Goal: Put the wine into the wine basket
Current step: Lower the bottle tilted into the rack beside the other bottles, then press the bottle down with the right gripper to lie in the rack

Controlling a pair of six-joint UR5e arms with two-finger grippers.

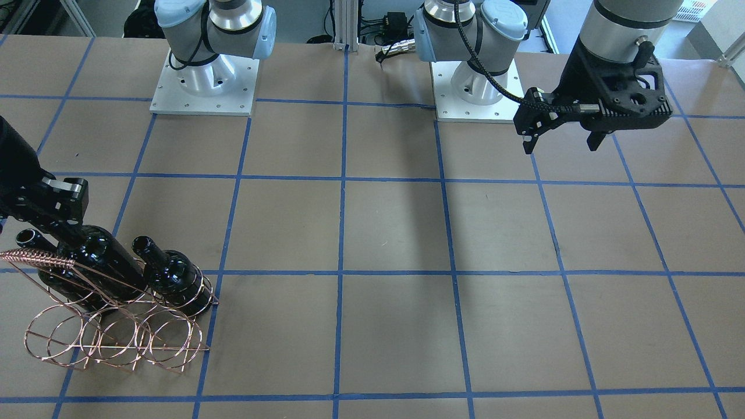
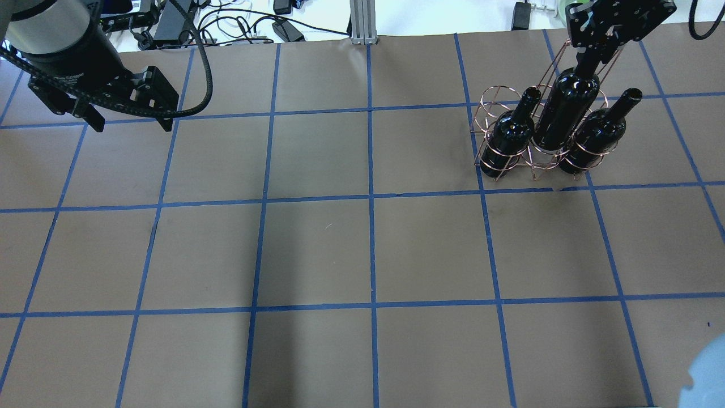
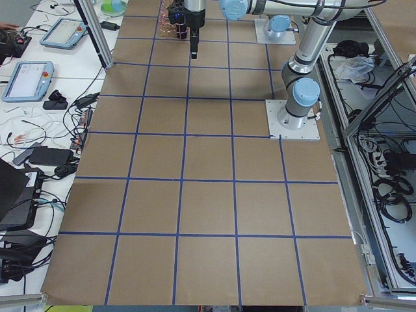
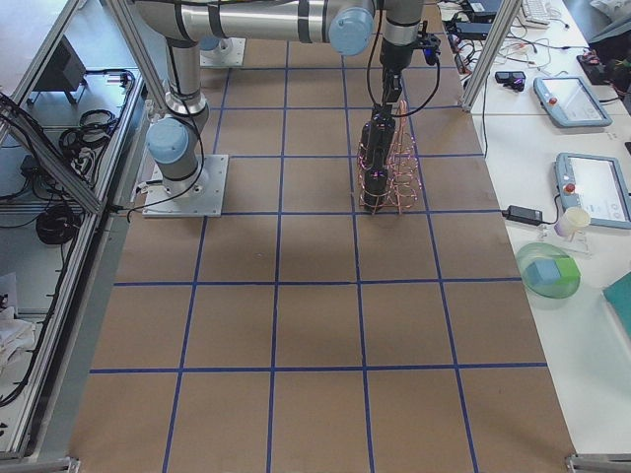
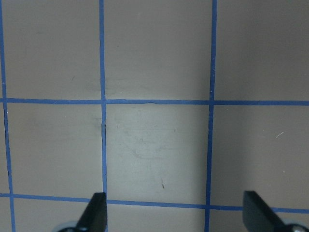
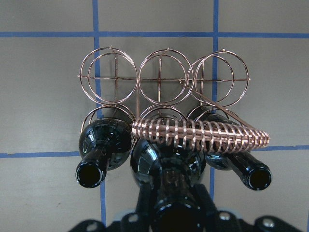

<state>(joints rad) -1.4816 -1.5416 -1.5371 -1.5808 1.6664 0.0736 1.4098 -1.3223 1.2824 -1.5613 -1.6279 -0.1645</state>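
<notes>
likely heavy, slick, breakable wine (image 2: pixel 566 116) leans in the middle ring of the wine basket (image 6: pixel 203 136) by the surface's far right corner; right fingers (image 2: pixel 596 48) clench its neck, the sensible hold; left fingers (image 5: pixel 96 215) released, empty.

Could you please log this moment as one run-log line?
right gripper: shut on middle wine | wine basket: two bottles seated | left gripper: open, empty

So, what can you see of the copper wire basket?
The copper-coloured wire basket stands on the brown table: two rows of three round rings and a coil-wrapped handle bar. The row nearer the robot holds three tilted near-black glass bottles, the middle bottle held by the right gripper; the other row is empty.
</notes>
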